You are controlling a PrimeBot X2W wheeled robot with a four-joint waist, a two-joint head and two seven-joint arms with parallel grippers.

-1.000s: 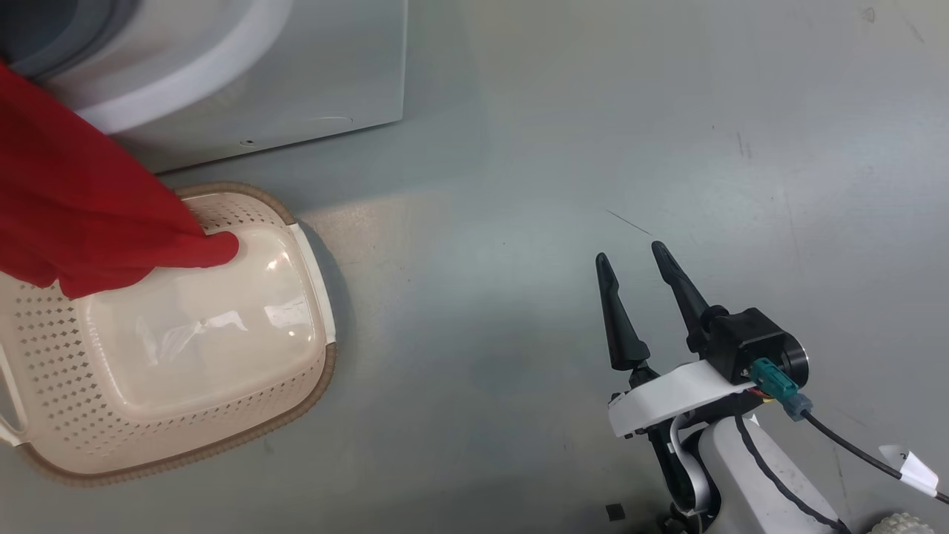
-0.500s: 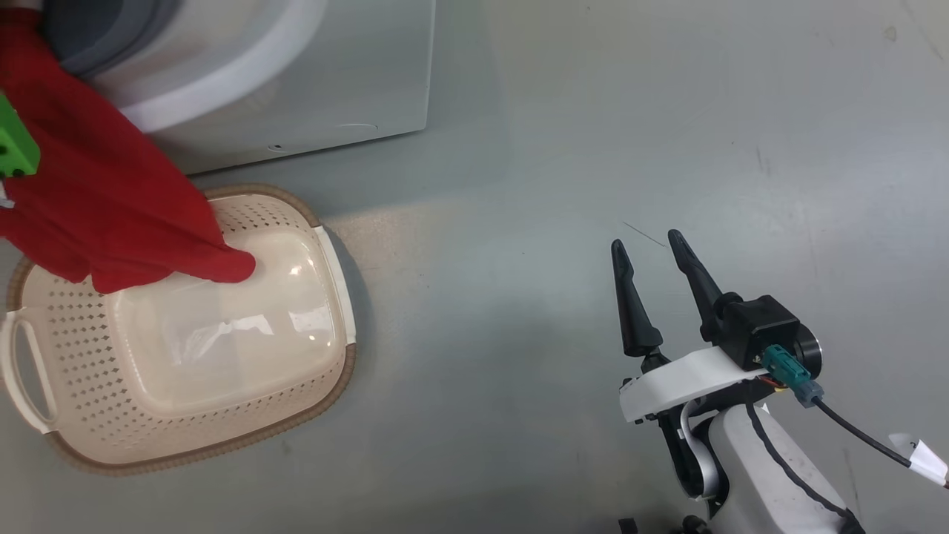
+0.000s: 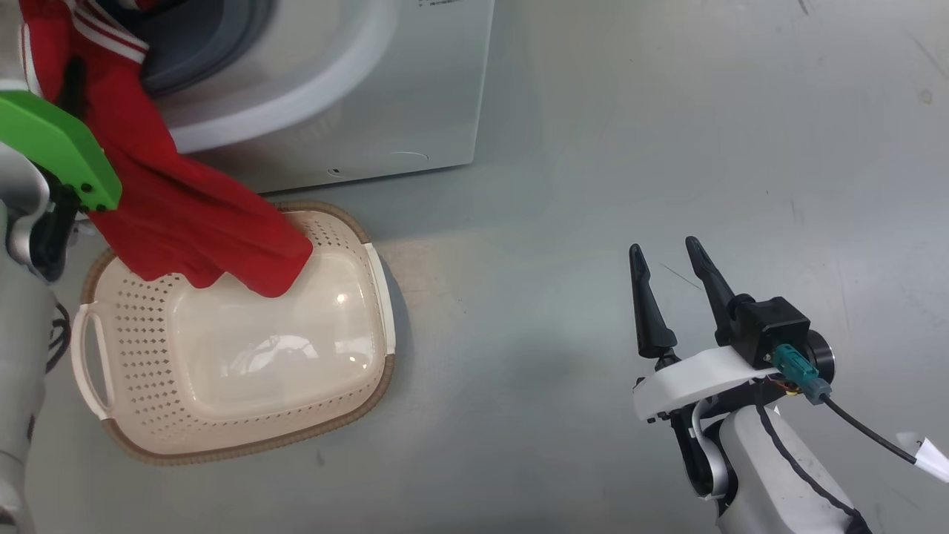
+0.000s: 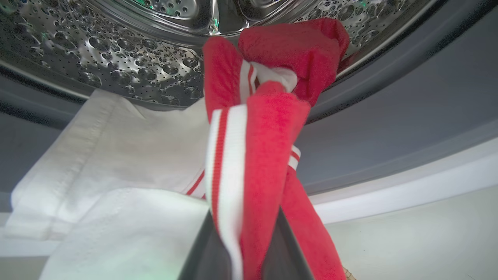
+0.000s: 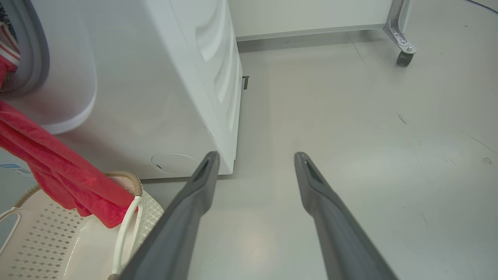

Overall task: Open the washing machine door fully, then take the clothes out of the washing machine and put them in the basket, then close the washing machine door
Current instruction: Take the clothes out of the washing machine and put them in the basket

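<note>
So the left gripper (image 4: 245, 213) was right at the mouth of the washing machine (image 3: 385, 96). Its two dark fingers were pinched tight on the clothes (image 4: 264, 136), red fabric with white stripes squeezed between them. Part of the garment reached up into the machine's steel drum (image 4: 116, 50), lying over the grey rubber ring (image 4: 389, 116). Some white cloth (image 4: 128, 155) lay on the machine's lip right beside the red, and I couldn't tell if it was the same garment.

From the head camera, the red stuff hung out of the machine's opening and down past the green plate (image 3: 52, 144) on the left wrist. Its loose end dangled inside the basket (image 3: 141, 356), though I couldn't tell if it touched the bottom. The basket sat on the grey floor (image 3: 593, 148) just in front of the machine's base, near its front corner.

The right gripper (image 3: 663, 246) was well away from the machine, out past its side panel over the floor. Its fingers were spread apart with nothing between them. In the right wrist view they pointed at the floor beside the machine's front corner. A caster wheel (image 5: 404, 58) on a metal leg stood farther back, beyond the machine's side.
</note>
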